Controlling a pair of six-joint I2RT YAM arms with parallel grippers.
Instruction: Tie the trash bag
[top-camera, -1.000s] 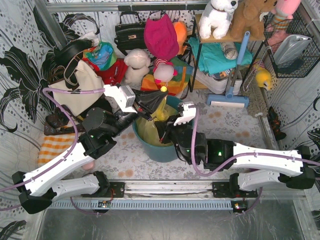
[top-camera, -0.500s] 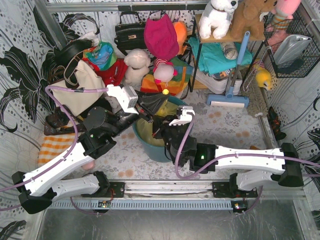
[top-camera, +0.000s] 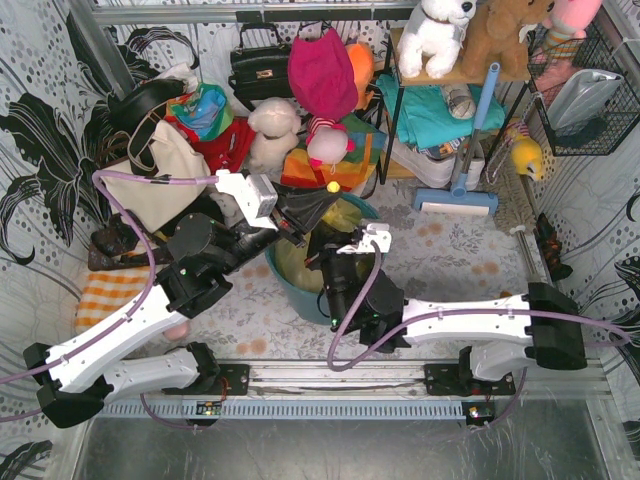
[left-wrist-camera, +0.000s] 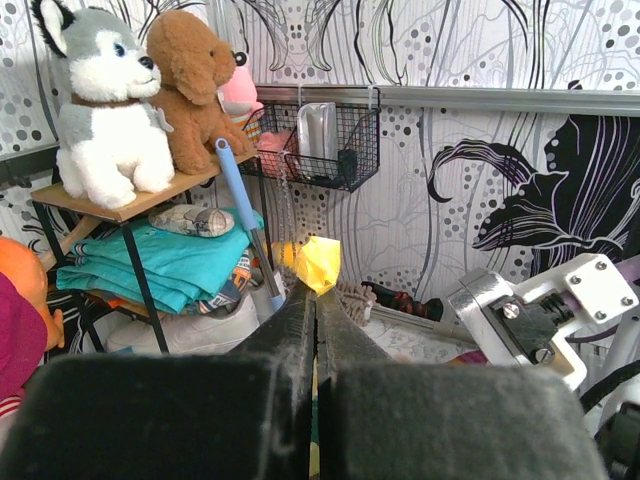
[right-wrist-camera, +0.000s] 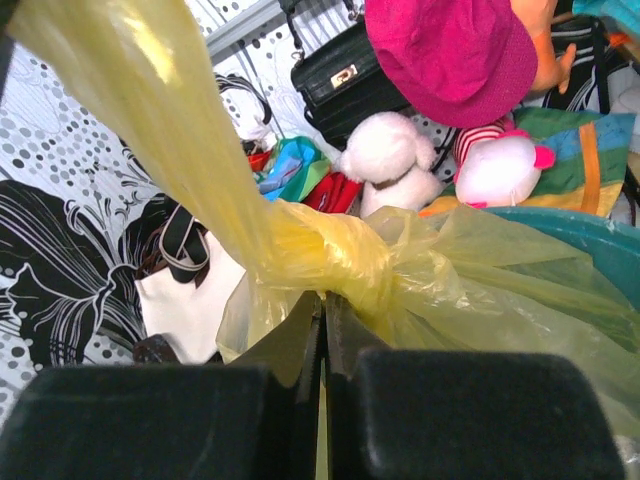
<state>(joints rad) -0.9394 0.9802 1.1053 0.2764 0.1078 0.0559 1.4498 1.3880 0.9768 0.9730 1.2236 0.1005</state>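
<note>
Nearest the arm bases, the right claw (right-wrist-camera: 322, 300) is pinched fully together on thin plastic of the trash bag (top-camera: 296, 262), its tips just under the knot (right-wrist-camera: 325, 250) where the bag's neck bunches. The bag itself sits inside the teal bin (top-camera: 300, 303) on the bench, between the two arms. From that knot a twisted yellow tail (right-wrist-camera: 150, 90) runs up and away to the left, taut by the look of it. Its long axis is the line that matters, since it leads from the right claw to the left claw (top-camera: 316, 204), which stands higher and farther back, over the bin's far rim. The left claw is clamped tight on the tail's end, with a small yellow tuft (left-wrist-camera: 318, 262) poking out past its tips. So both claws hold one line, with the knot at the near, low end. I judge that cinching calls for pulling apart along that axis; a sideways pull could tear the film or tip the bin. Beyond lie a handbag (top-camera: 260, 65) and soft toys (top-camera: 437, 35).
</note>
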